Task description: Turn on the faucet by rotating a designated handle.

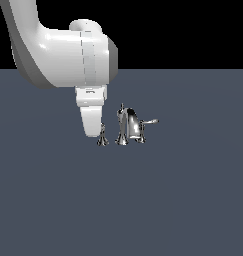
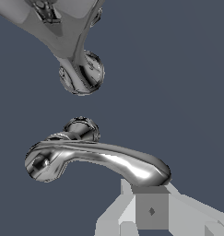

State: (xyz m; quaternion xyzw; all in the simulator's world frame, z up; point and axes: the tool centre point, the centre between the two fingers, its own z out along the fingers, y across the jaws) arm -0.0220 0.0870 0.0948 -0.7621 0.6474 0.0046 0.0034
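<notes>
Handling the handle (image 2: 99, 159) will be slick: stiff, thin chrome on its post beside the faucet (image 1: 130, 126), mid-floor. Push near its tip. Your gripper (image 1: 95, 131) sits low beside it; I cannot tell its spread.

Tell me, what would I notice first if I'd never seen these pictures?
Probably the big white robot arm reaching down from the exterior view's top left. Its gripper hangs right beside a small chrome handle on the grey floor. Beside it, toward the exterior view's right, stands the shiny faucet with its curved spout.
</notes>
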